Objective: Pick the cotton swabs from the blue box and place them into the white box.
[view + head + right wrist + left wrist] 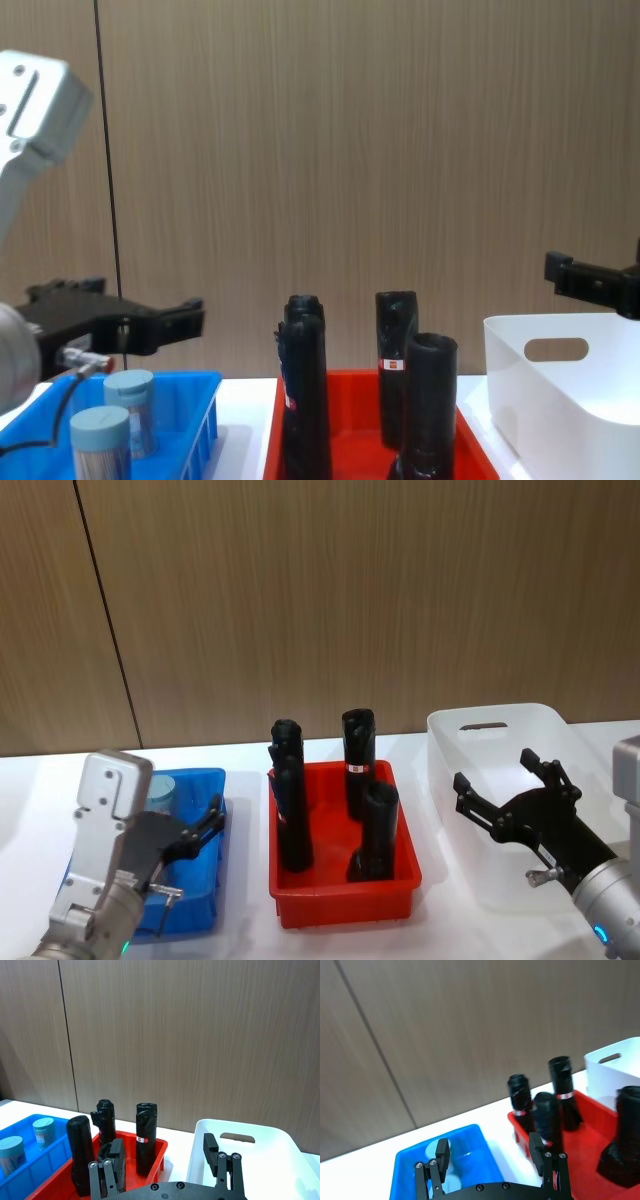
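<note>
Got two jars of cotton swabs (130,398) sitting upright in the blue box (195,405), at the left end of the white table (245,920). Pale blue lids on both, one jar just beside the other, with tan sticks visible through the clear sides from the right wrist view. Can't read the label.

Found the left gripper (490,1152) hanging above that blue box, higher than the jar lids and touching neither jar. Has its fingers (442,1152) spread wide, gripping nothing. From the left wrist view, can catch a pale lid peeking out right behind one finger.

Over on the other side, spotted the right gripper (495,770) up over the white box (500,716). Also spread wide, also holding nothing, and well above the rim going by the chest view. Smooth sides on that box, plus an oval handle cutout in the far wall. Can't tell about the whole floor of it from here, with part hidden behind the arm.

Between the two boxes, got a red tray (340,892) near both, carrying black tubes (358,755) standing on end. Counting four from the right wrist view, a couple of them wearing a small red-and-white band.

Behind everything, just a brown wood-panel wall (350,600) with a dark vertical seam.
</note>
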